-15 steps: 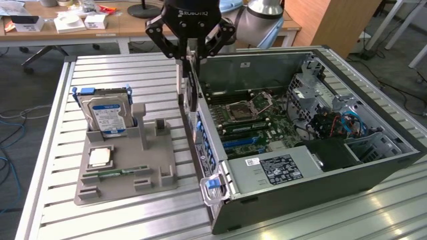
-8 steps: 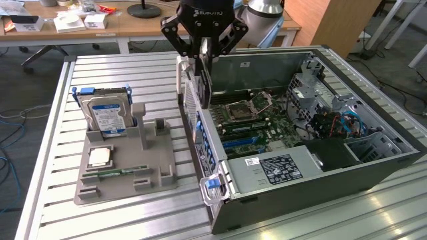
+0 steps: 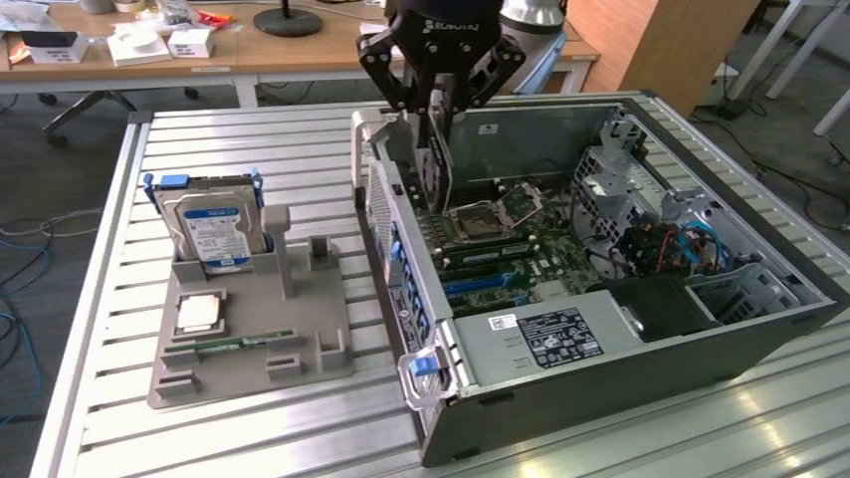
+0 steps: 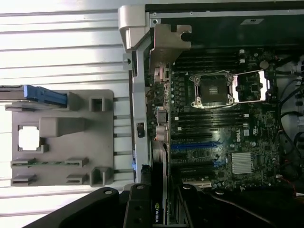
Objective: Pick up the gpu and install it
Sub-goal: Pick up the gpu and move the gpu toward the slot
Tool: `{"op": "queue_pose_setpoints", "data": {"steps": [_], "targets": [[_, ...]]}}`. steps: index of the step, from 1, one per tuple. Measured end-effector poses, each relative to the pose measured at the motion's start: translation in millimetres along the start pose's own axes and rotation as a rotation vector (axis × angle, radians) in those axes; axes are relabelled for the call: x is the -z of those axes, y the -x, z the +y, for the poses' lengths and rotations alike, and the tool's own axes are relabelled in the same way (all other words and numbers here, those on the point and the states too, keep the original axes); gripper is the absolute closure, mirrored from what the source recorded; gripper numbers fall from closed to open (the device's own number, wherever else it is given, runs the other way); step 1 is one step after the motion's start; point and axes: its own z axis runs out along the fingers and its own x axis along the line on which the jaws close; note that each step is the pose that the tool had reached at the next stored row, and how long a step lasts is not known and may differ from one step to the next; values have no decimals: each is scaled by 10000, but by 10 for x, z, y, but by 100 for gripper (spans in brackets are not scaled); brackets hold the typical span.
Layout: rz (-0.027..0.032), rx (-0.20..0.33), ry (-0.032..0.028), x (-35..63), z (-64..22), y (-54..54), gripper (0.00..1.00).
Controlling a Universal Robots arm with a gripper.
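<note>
Worktop (image 3: 266,139) is the slatted metal kind, and the biggest thing on it is an open computer case (image 3: 638,368) lying on its side, motherboard (image 3: 531,249) facing up. Just beside it, toward the exterior view's left, sits a grey holder tray (image 3: 246,368) with a blue-labelled hard drive (image 3: 213,229) standing upright in it.

Over the case hangs the gripper (image 3: 435,118), fingers pinched together on the top edge of the gpu (image 3: 439,164), so the card is clamped and off the worktop. It hangs straight down below the gripper, upright and edge-on, by the case wall nearest the tray, close to the processor socket (image 3: 485,214). Can't tell if its bottom edge touches the board. In the wrist view the gpu (image 4: 157,212) shows a small green logo.
</note>
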Motion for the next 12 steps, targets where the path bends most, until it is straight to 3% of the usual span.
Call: {"op": "queue_pose_setpoints", "data": {"steps": [12], "targets": [[2,0,31,-10,27,364,74]]}}
